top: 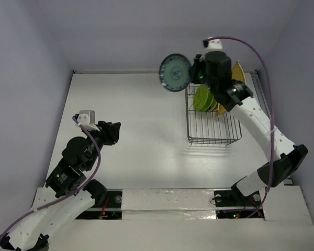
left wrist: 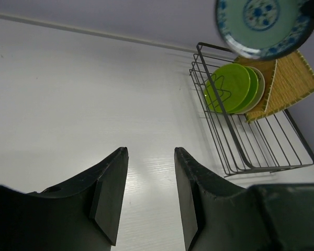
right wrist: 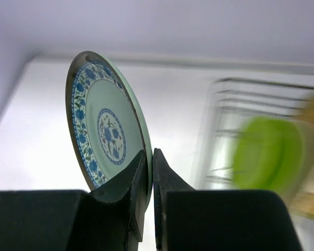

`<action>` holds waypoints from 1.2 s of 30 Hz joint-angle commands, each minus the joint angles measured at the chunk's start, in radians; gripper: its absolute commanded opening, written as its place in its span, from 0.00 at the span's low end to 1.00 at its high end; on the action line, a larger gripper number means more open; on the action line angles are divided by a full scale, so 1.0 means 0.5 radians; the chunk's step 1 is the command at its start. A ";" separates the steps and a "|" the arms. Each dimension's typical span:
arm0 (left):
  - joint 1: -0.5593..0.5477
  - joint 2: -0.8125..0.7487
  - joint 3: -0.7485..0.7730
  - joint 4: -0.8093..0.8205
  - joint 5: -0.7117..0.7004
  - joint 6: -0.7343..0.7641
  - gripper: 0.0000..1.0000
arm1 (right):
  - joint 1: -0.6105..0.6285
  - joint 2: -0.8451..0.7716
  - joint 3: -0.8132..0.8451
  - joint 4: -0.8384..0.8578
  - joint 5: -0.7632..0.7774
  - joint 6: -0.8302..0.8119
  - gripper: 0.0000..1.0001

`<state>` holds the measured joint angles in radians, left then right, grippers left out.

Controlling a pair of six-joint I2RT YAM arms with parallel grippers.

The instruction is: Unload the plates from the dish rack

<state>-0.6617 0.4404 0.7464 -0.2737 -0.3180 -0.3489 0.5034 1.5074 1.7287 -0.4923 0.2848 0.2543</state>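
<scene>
White table (top: 131, 136), grey wire dish rack (top: 213, 130) at its far right

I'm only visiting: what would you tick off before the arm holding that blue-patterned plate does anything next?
1. Right hand pinches the round teal patterned plate by its rim: ok.
2. Plate hangs clear of the grey wire dish rack: ok.
3. White table left of the rack bare for a set-down: ok.
4. Left hand open, empty, well away from the plate: ok.
5. Round lime-green plates and a woven straw-yellow tray stand on edge in the rack: ok.
6. Grip tight enough against slipping: cannot tell.
</scene>
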 commanded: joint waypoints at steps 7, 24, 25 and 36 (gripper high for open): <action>0.023 -0.120 -0.017 0.066 -0.137 -0.008 0.38 | 0.610 0.513 -0.159 0.435 -0.569 0.317 0.00; 0.059 -0.108 -0.023 0.084 -0.079 -0.005 0.38 | 0.816 0.682 -0.926 0.715 -0.744 0.479 0.00; 0.059 -0.108 -0.023 0.081 -0.079 -0.005 0.38 | 0.816 0.697 -0.941 0.709 -0.735 0.476 0.00; 0.059 -0.102 -0.026 0.078 -0.073 -0.008 0.38 | 0.816 0.753 -1.003 0.672 -0.619 0.458 0.38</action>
<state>-0.6380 0.3824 0.7456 -0.2737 -0.3622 -0.3508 0.9047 1.9102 1.2312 -0.1944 -0.0628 0.4870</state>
